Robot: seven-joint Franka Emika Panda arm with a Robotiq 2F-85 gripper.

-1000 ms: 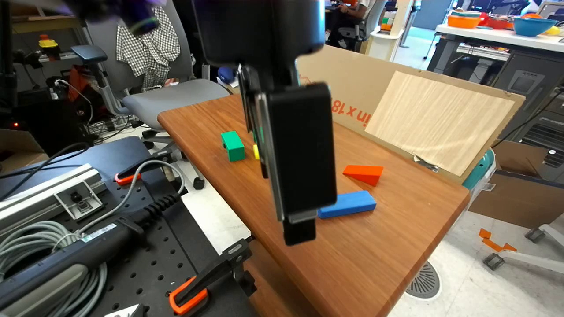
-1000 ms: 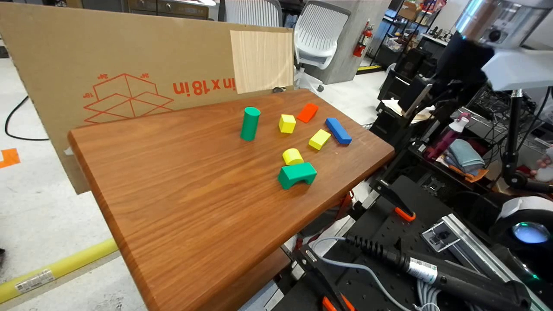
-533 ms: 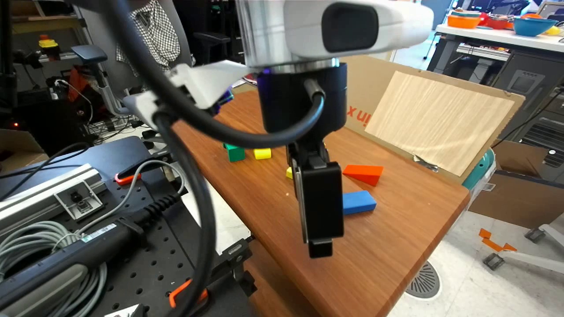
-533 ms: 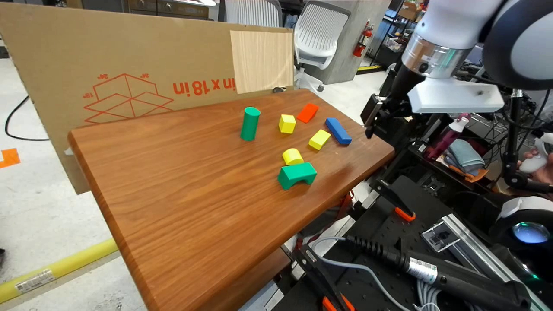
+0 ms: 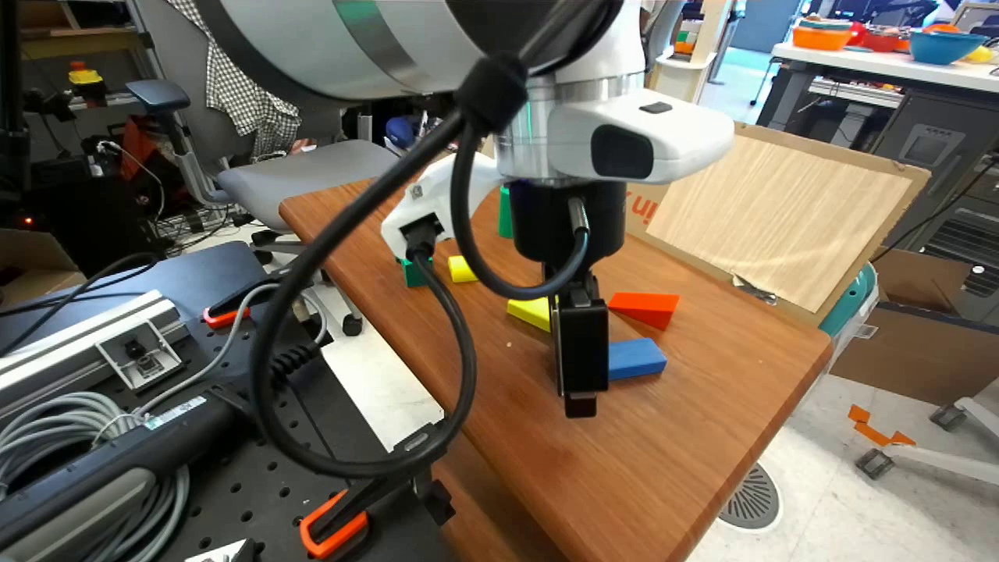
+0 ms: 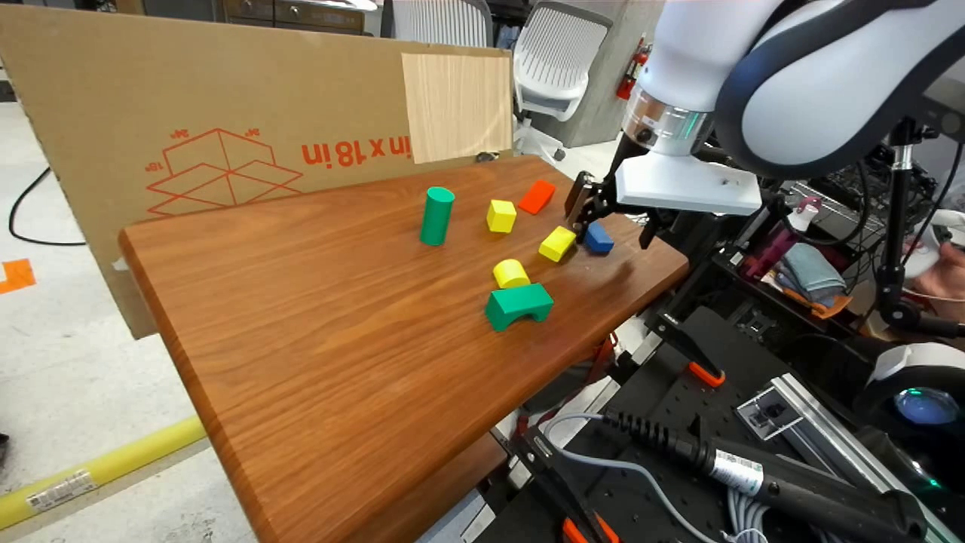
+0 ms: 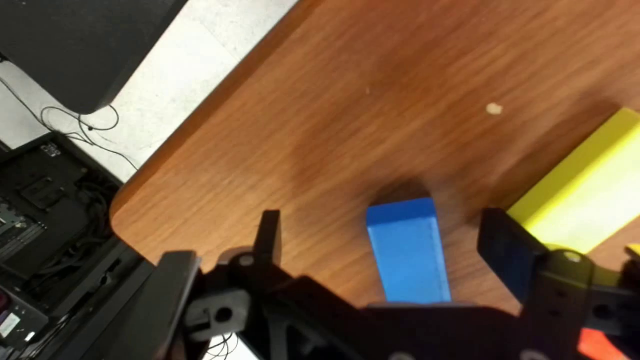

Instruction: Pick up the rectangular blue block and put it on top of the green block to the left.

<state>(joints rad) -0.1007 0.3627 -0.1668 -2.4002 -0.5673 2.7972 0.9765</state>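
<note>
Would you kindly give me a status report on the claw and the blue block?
Claw open. Blue block on the table, seen between the fingers, ungripped. Yellow block close by one finger; contact unclear.

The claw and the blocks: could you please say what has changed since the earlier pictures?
The open claw has moved leftward in an exterior view, over the rectangular blue block; nothing has been gripped or released. That block, the green arch block, green cylinder, yellow cube and orange wedge stayed put.

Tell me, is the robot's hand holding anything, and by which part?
Nothing is held: the hand is open, and in the wrist view gaps show on both sides of the blue block.
</note>
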